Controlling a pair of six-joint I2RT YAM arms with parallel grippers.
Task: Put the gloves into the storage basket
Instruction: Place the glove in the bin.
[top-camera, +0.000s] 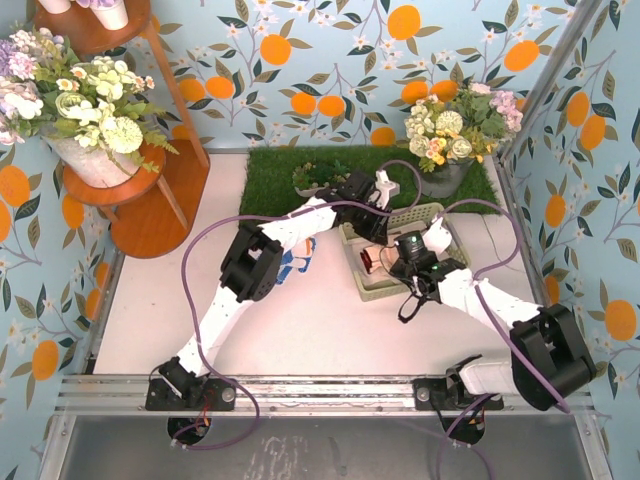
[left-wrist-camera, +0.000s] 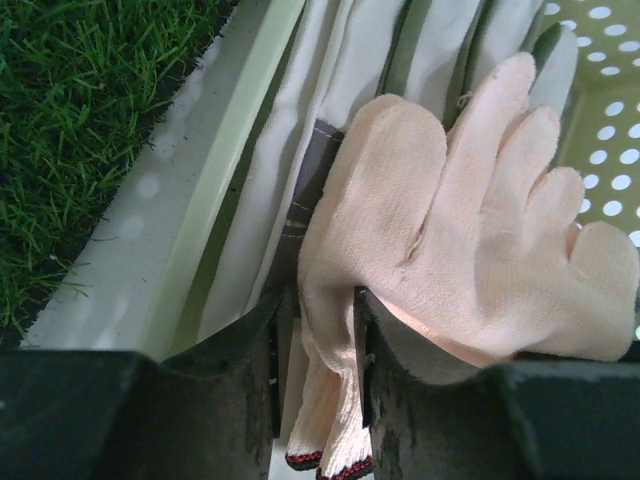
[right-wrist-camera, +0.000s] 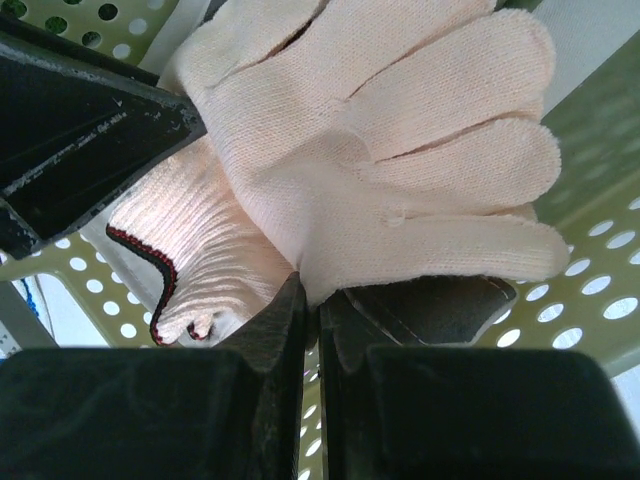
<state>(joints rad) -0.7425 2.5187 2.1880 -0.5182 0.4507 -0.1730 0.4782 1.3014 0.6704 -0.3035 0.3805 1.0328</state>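
Observation:
Both grippers hang over the pale green storage basket (top-camera: 372, 291). A peach-tan glove (left-wrist-camera: 450, 230) lies in it on top of a grey-and-cream work glove (left-wrist-camera: 322, 160). My left gripper (left-wrist-camera: 318, 300) stands open around the peach glove's wrist. The red-trimmed cuff hangs loose between its fingers, with a gap on the left side. My right gripper (right-wrist-camera: 312, 285) is shut on the palm edge of the peach-tan glove (right-wrist-camera: 380, 150), whose fingers spread to the right. A blue-and-white glove (top-camera: 293, 262) lies on the table under the left arm.
A green grass mat (top-camera: 285, 180) lies behind the basket with a small dish of plants (top-camera: 315, 178) on it. A flower pot (top-camera: 455, 135) stands at the back right. A wooden stand (top-camera: 150, 205) with flowers is at the left. Purple cables loop around both arms.

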